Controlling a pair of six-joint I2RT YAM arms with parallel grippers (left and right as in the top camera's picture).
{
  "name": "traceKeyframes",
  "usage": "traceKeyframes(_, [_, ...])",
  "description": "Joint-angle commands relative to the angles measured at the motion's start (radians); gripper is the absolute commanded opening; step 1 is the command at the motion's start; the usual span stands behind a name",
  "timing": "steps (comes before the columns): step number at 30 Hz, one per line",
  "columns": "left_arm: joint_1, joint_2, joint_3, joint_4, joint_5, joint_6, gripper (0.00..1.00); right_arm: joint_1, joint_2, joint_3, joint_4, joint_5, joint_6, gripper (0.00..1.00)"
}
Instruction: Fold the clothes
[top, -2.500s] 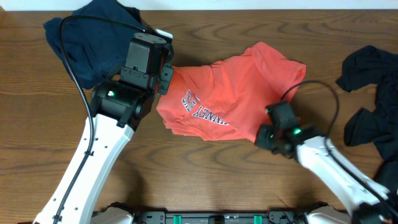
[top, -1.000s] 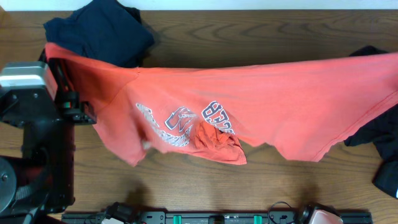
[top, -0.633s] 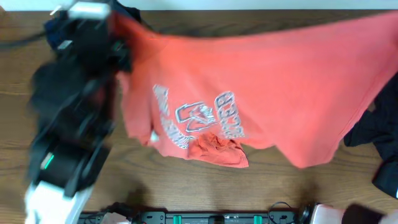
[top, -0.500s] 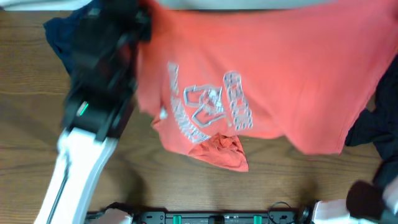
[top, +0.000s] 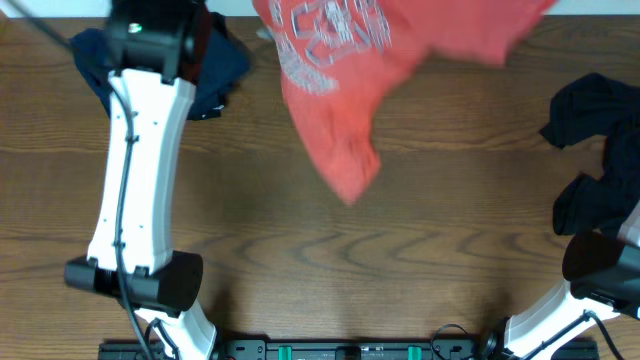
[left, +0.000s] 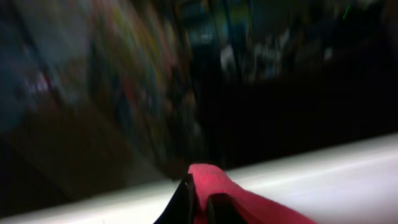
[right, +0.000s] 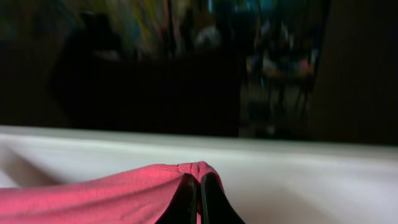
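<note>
Red-orange T-shirt (top: 340, 130) is at the far edge of the overhead view. It hangs bunched, and its top is cut off by the frame. The white-and-dark lettering (top: 330, 35) faces up toward the camera, skewed. The shirt's lower end narrows to a tip over the bare wood surface (top: 400, 270), about mid-width. It looks lifted clear of the wood, but from straight above I can't confirm that.

Left hand (left: 198, 204): fingers together, clamped on a fold of the red-orange cloth. In the left wrist view the fabric comes out between the tips and runs off to the lower right. The background there is dark and motion-blurred, so nothing in it is usable.

Right hand (right: 198, 194): fingers together, clamped on a hemmed edge of the same shirt. In the right wrist view the cloth trails away to the lower left.

Neither hand shows in the overhead view; both are past the top of the frame.

My left arm (top: 135, 170) stretches from the near edge straight out to the far edge, on the left side. Its far end sits over the navy T-shirt (top: 222, 68), which lies crumpled at the far left corner. Of my right arm (top: 598, 268), only the lower links show, at the near right corner.

Black T-shirts (top: 595, 110) lie heaped at the right edge, well apart from the red-orange one.
</note>
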Motion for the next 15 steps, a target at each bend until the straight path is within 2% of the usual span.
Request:
traceKeyframes(1, [0.01, -0.035, 0.092, -0.027, 0.033, 0.033, 0.06, 0.001, -0.049, 0.073, -0.015, -0.025, 0.021, 0.01])
traceKeyframes(7, [0.011, -0.025, 0.093, -0.277, 0.037, 0.032, 0.06, -0.002, -0.029, 0.071, -0.199, -0.024, -0.06, 0.01])
traceKeyframes(15, [0.011, 0.045, 0.093, -0.778, 0.036, 0.001, 0.06, -0.001, 0.076, 0.071, -0.601, -0.024, -0.241, 0.01])
